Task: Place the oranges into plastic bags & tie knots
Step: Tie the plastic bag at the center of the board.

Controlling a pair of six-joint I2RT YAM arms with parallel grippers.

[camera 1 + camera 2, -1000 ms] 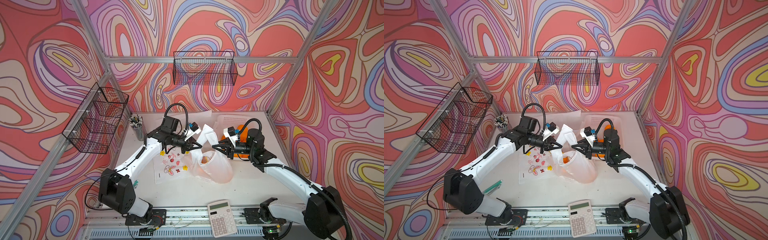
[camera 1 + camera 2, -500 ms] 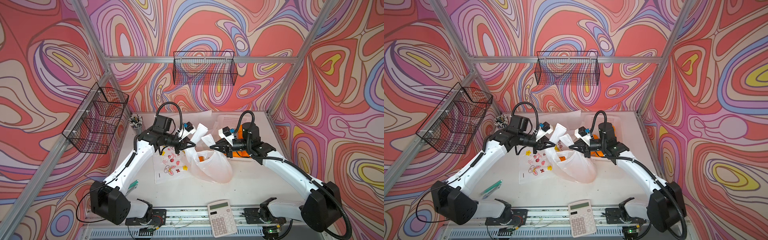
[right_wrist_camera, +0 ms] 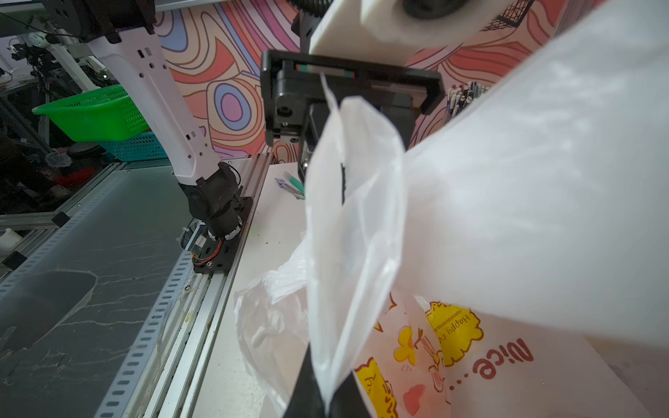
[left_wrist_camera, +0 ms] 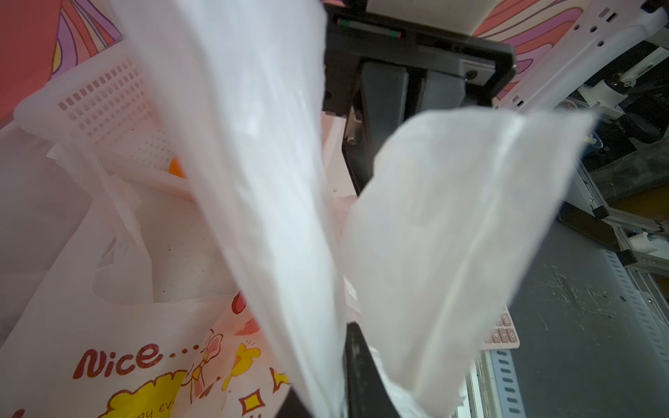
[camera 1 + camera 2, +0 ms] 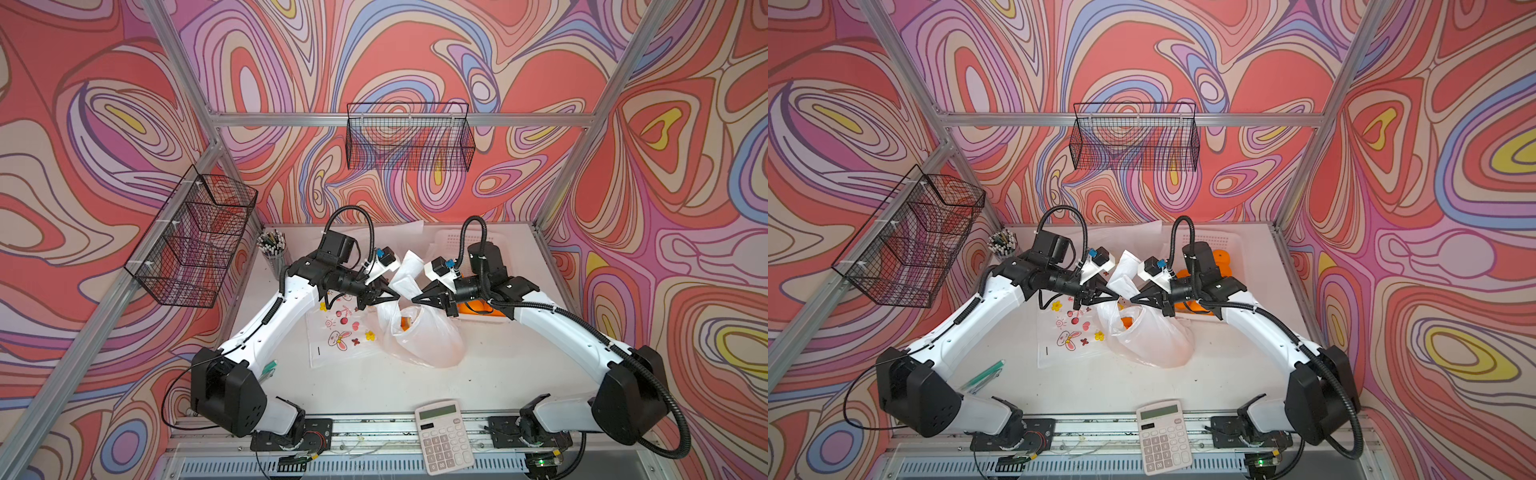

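Two grippers meet almost tip to tip above the middle of the white table [image 5: 374, 382] in both top views. The left gripper [image 5: 392, 296] and right gripper [image 5: 415, 299] are each at the handle loops [image 5: 409, 266] of the filled bag [image 5: 430, 345]. That bag sits on the table just below them, with oranges [image 5: 405, 323] visible at its mouth. Further oranges [image 5: 1221, 257] lie in the white basket [image 5: 1227, 240] at far right, behind the right arm. A flat printed bag [image 5: 340, 332] lies immediately left of the filled bag. A calculator [image 5: 442, 436] sits at the near edge, a pen cup [image 5: 272, 249] at far left and a green pen [image 5: 984, 374] at near left.

Left wrist view: one loop [image 4: 253, 163] runs down between the left gripper's fingers [image 4: 362, 376], which stand close together. Whether they clamp it cannot be told. A second loop [image 4: 452, 235] hangs beside it, and the basket [image 4: 108, 108] is beyond.

Right wrist view: the right gripper [image 3: 325, 400] is fully closed and pinches a loop [image 3: 354, 235] between its fingers [image 3: 307, 380]. A panel printed "Nice" [image 3: 470, 354] lies below; which bag it belongs to cannot be told.
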